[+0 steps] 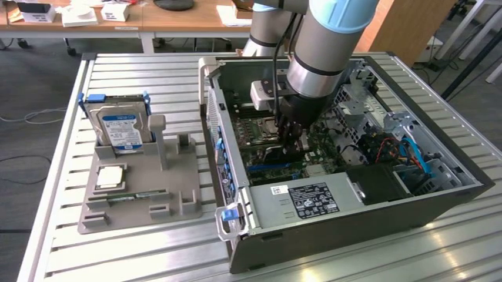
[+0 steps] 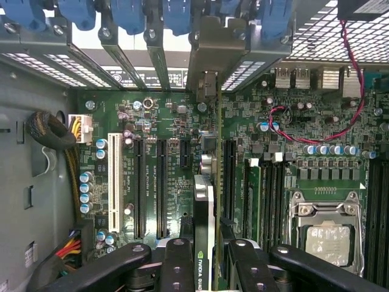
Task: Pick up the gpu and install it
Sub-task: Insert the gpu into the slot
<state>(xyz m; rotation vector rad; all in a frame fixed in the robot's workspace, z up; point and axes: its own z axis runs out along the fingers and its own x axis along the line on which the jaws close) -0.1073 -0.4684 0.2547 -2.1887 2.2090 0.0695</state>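
Pinching the gpu (image 2: pixel 204 207) edge-on in my tool (image 2: pixel 211 248), I hold it square to the motherboard (image 2: pixel 152 121), apparently so its bracket (image 2: pixel 209 55) lines up with the case's rear wall (image 2: pixel 316 36).

arm (image 1: pixel 318 64) angles steeply down, hand (image 2: pixel 209 252) clamped (fingers (image 2: pixel 177 261) narrowly apart).

The exterior view looks down from high and off to one side, at middle range, taking in the table (image 1: pixel 141 247) and the open case (image 1: pixel 353 229). The wrist view sits close inside the case, facing the motherboard (image 2: pixel 164 121) squarely past the claw (image 2: pixel 208 249). Both views share the motherboard and the CPU socket (image 2: pixel 328 234).
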